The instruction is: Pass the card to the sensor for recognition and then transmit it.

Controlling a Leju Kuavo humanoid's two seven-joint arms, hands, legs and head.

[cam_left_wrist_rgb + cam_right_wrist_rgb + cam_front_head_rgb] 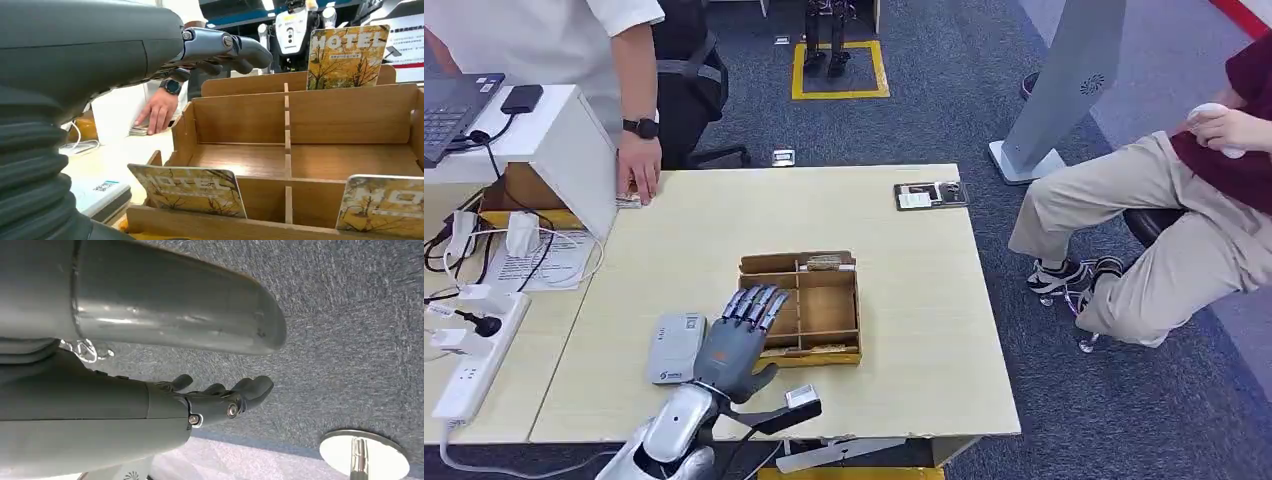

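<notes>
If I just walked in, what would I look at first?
Probably the robot's grey left hand, stretched out flat over the near left corner of a wooden box in the middle of the table. The box holds yellow HOTEL cards standing in its slots. At the far left edge of the table, a person's hand rests beside a white box.

A pale wooden table (pixel 924 290) stands on blue-grey carpet (pixel 944 120) marked with a yellow square (pixel 840 70).

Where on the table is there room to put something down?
The table is bare between the wooden organizer and the far edge, and right of the organizer. It is crowded at the left: card reader, left hand, white box, cables.
</notes>
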